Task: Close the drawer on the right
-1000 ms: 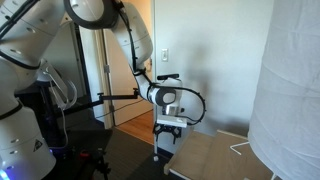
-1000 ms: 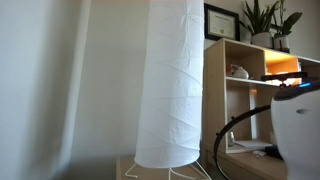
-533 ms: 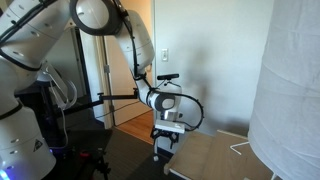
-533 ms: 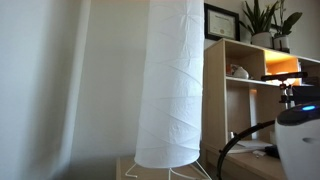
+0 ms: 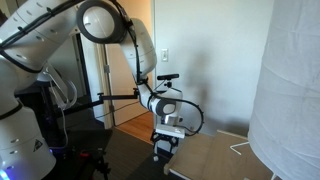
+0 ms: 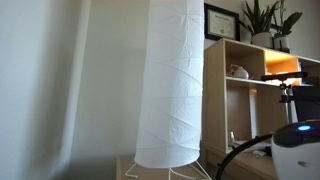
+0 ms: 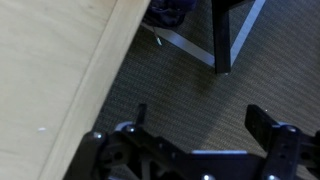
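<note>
The drawer (image 5: 205, 157) is a low light-tan wooden box with a flat pale top and a thin white wire piece at its far corner. In the wrist view its pale top and darker front edge (image 7: 60, 80) fill the left side. My gripper (image 5: 164, 146) hangs beside the box's near edge, low to the floor. In the wrist view its two fingers (image 7: 195, 115) stand wide apart over the dark carpet, with nothing between them. In an exterior view only my arm's white casing (image 6: 298, 145) shows at the lower right.
A tall white paper floor lamp (image 5: 290, 90) stands on the wooden box, also in an exterior view (image 6: 175, 80). A wooden shelf unit (image 6: 250, 95) with plants stands behind. A black table leg (image 7: 225, 35) and metal frame lie ahead on the carpet.
My gripper has moved lower beside the box's near edge, and the arm's elbow has swung right. In an exterior view the white casing has sunk lower.
</note>
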Robot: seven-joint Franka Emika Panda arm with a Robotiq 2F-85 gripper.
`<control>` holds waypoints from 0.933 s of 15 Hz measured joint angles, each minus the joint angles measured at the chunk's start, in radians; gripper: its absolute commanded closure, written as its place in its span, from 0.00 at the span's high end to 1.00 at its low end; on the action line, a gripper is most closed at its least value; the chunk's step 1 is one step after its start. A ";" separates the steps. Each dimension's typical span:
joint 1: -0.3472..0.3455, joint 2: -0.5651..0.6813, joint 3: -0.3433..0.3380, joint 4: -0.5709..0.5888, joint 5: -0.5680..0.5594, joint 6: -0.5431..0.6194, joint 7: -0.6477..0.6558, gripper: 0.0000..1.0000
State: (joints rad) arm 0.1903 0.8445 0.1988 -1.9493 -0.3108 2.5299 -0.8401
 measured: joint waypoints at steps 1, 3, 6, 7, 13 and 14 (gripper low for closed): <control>0.000 0.007 0.000 0.007 0.000 -0.001 0.000 1.00; 0.000 0.015 0.000 0.011 0.000 -0.001 0.000 1.00; 0.000 0.016 0.000 0.011 0.000 -0.001 0.000 1.00; 0.000 0.016 0.000 0.011 0.000 -0.001 0.000 1.00; 0.000 0.017 0.000 0.011 0.000 -0.001 0.000 1.00; 0.000 0.018 0.001 0.011 0.000 -0.001 0.000 1.00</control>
State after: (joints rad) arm 0.1900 0.8627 0.1994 -1.9379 -0.3108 2.5294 -0.8401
